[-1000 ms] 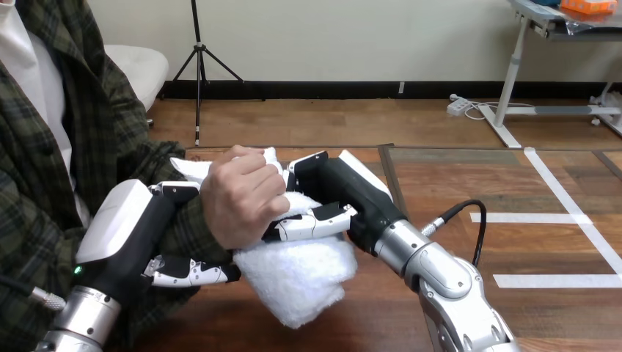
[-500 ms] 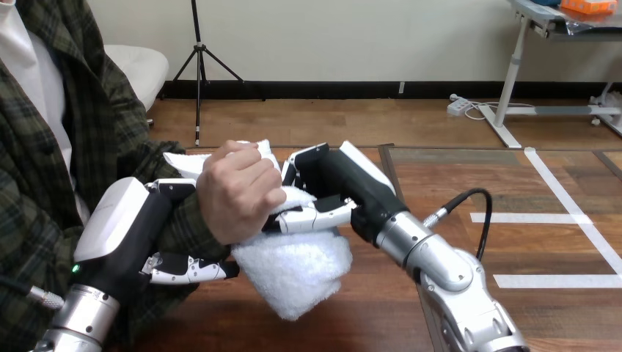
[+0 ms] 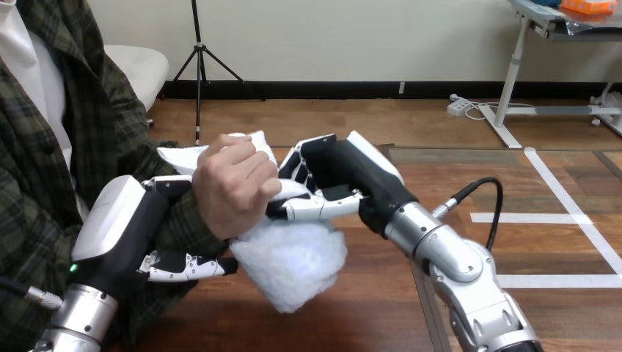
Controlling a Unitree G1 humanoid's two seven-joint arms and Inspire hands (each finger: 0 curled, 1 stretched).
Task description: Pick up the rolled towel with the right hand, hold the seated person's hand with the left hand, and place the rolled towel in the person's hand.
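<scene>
HANDOVER: At centre left of the frame, the towel sits in the person's hand, which is closed round its middle above the counter. One end sticks out above the knuckles and the other hangs below. The robot's left hand is wrapped round the person's wrist. Its right hand is letting go of the towel on the right, thumb and fingers opening. The placing step looks nearly done; next, the right hand must let go fully and draw clear without dragging the towel along.
</scene>
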